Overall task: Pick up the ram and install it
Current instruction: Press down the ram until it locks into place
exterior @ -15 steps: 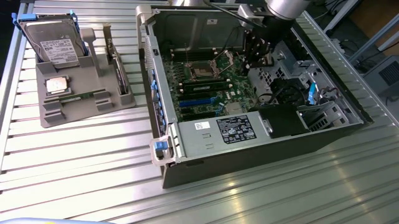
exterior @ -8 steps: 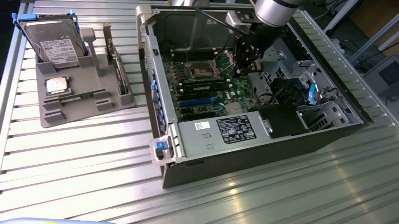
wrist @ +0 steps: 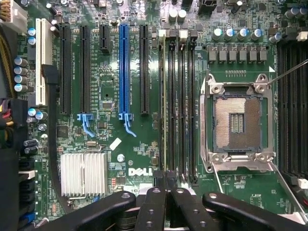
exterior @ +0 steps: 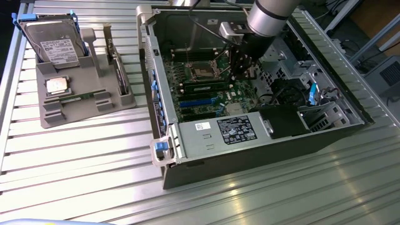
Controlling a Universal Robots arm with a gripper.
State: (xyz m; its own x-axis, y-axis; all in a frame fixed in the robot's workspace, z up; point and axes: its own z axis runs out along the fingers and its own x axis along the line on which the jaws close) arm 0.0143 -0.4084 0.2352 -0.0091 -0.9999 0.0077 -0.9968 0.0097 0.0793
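Observation:
A ram, a thin green stick seen edge-on, stands in one of the black memory slots beside the empty processor socket. The same ram shows in the exterior view as a green strip on the motherboard inside the open computer case. My gripper is open a little, its black fingers on either side of one end of that stick. I cannot tell whether they touch it. From the exterior view, my gripper reaches down into the case near the socket. A second alike stick lies on the grey holder.
The grey holder at the exterior view's left also carries a hard drive and a square silver processor. Case walls, the power supply and drive cages ring the motherboard. A blue expansion slot and a heatsink sit nearby.

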